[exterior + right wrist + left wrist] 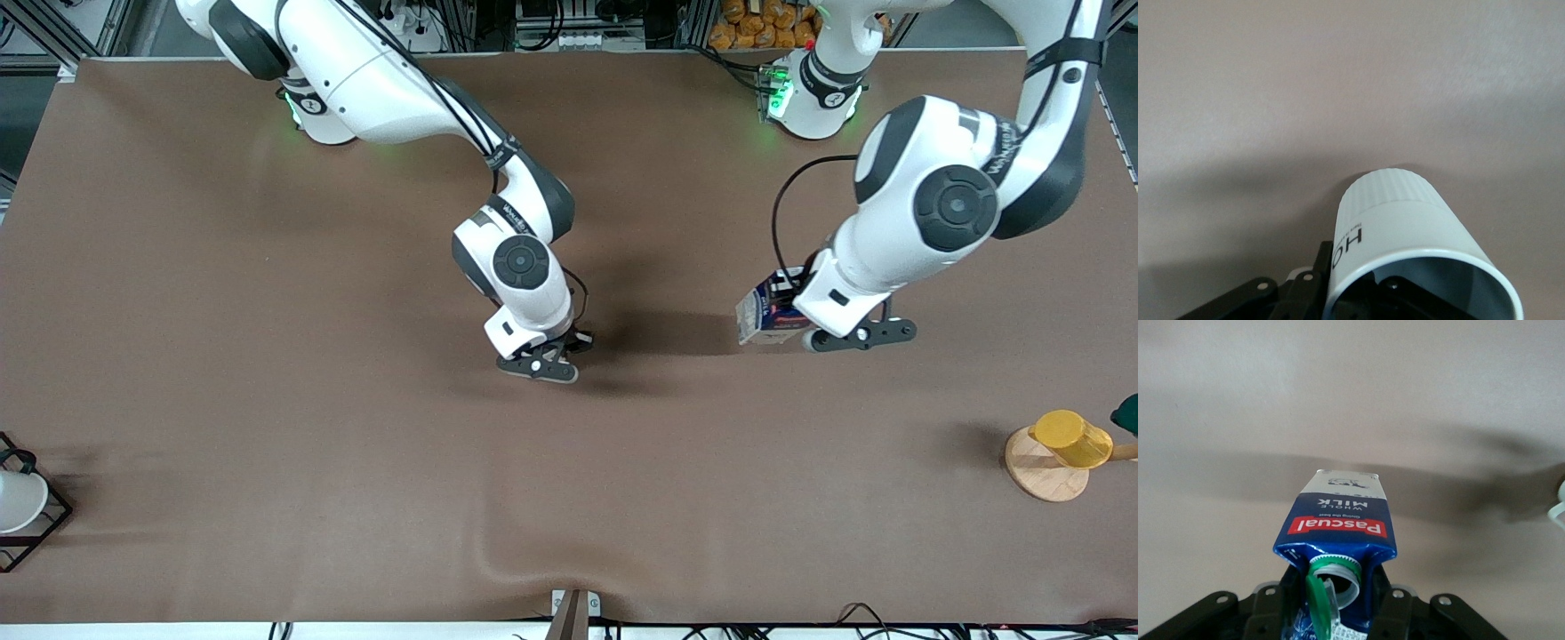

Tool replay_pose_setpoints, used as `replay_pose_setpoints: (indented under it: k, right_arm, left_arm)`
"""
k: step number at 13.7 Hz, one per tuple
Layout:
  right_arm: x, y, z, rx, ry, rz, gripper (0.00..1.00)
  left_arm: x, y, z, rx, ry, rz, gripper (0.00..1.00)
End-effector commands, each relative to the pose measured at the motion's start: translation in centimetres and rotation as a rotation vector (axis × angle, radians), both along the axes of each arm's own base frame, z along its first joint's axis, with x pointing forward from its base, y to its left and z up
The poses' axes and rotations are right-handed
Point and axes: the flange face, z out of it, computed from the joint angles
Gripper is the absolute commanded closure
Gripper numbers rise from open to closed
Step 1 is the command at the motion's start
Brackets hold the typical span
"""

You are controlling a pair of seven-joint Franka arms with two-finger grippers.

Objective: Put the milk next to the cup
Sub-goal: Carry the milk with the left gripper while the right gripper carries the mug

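My left gripper (pixel 794 313) is shut on the milk (pixel 763 316), a dark blue and white carton held tilted high over the middle of the brown table (pixel 267 356), toward the left arm's end. In the left wrist view the milk (pixel 1338 513) shows its red label band and open green cap, with my left gripper (pixel 1331 613) closed on its sides. My right gripper (pixel 549 348) is over the table's middle. In the front view the cup is hidden under it. In the right wrist view my right gripper (pixel 1358 283) pinches the rim of the beige-white cup (pixel 1391 213), which has dark lettering.
A yellow cup (pixel 1069 437) rests on a round wooden stand (pixel 1040 476) at the left arm's end, nearer the front camera. A white cup in a black wire frame (pixel 20 505) stands at the right arm's end. The table cover has a fold (pixel 498 560) near the front edge.
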Motion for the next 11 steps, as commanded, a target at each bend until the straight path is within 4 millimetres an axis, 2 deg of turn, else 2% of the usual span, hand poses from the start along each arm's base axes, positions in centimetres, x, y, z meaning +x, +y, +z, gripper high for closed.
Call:
replay_pose_setpoints:
  k: [1,2,3,4,5,8,9,11]
  right_arm:
    - [-0.5,1.4,0.2,0.015,0.019,-0.053,1.0]
    - [-0.9,1.7,0.0,0.014,0.022,-0.081,0.83]
    - [-0.9,1.7,-0.2,0.013,0.025,-0.096,0.44]
    - [-1.0,1.8,-0.1,0.014,0.024,-0.102,0.0]
    - [-1.1,2.0,0.2,0.016,0.02,-0.095,0.0]
    - [0.5,0.6,2.6,0.034,0.002,-0.119,0.0]
    - [1.1,-0.1,3.8,0.041,0.0,-0.132,0.0]
    - [2.5,-2.1,5.4,0.052,0.033,-0.177,0.0]
  left_arm:
    - [-1.2,-3.4,-0.7,0.028,0.016,0.032,0.79]
    - [-1.5,-4.3,-1.1,0.03,0.024,0.025,0.79]
    - [-1.9,-5.2,-1.2,0.031,0.024,0.02,0.79]
    - [-2.0,-5.6,-1.0,0.032,0.02,0.026,0.79]
    - [-2.0,-5.7,-0.7,0.029,0.014,0.029,0.79]
    - [-2.1,-6.6,0.0,0.012,0.008,0.019,0.79]
    - [-2.5,-7.3,0.1,0.006,0.011,0.018,0.79]
    - [-3.7,-10.0,0.4,0.002,0.008,0.025,0.8]
